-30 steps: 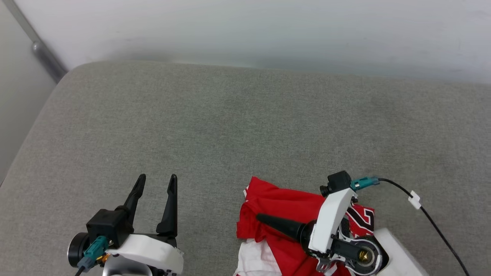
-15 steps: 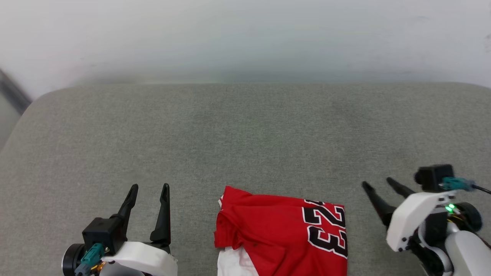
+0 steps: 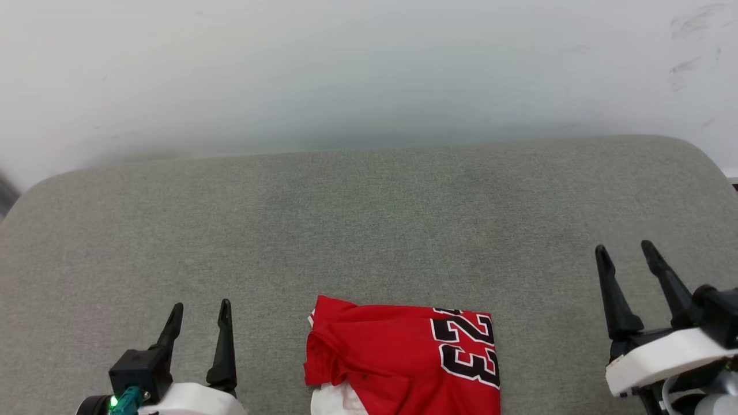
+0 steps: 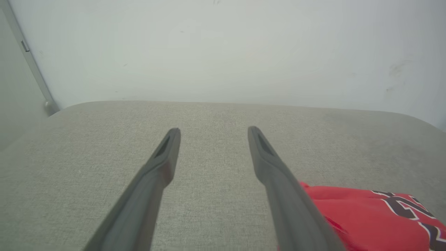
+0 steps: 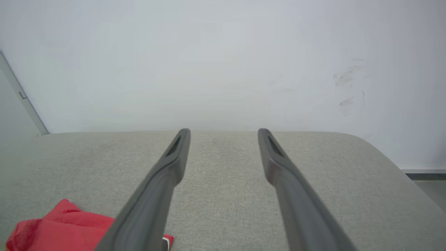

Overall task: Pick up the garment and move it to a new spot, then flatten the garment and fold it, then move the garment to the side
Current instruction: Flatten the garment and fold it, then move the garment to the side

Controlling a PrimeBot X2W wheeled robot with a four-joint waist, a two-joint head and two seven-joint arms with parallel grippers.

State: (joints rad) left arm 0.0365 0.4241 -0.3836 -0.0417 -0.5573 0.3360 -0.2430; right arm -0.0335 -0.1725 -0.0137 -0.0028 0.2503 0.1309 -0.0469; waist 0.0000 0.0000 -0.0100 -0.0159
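Garment [image 3: 398, 360] midway between cushion [image 3: 369, 219] side edges

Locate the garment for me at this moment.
In the head view the garment lies folded at the bottom centre of the grey cushion, between the open left gripper and right gripper, touching neither.

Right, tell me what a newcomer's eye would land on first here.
The bright red garment, folded, with black numerals, lies at the near edge of the grey cushion. The left gripper and the right gripper flank it, both open, empty and clear of the cloth.
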